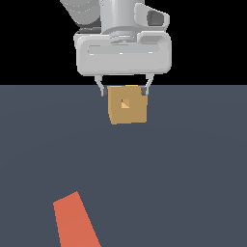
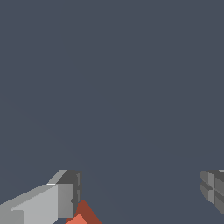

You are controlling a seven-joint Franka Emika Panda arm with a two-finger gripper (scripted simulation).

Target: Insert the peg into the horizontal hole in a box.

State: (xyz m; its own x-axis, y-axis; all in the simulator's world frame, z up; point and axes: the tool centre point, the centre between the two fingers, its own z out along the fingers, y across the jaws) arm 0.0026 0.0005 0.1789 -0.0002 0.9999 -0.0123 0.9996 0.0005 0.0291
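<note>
Near box (image 1: 127, 104), end effector (image 1: 123, 89) spread, empty

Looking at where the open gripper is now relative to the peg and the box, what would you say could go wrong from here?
1. The gripper is open and empty; the peg lies apart from it, near the exterior view's lower edge, so the approach may misalign.
2. Only the peg's orange-red end shows, partly out of frame; a poorly centred grasp could tilt it.
3. The hole in the box is small, so slight misalignment could jam.
</note>
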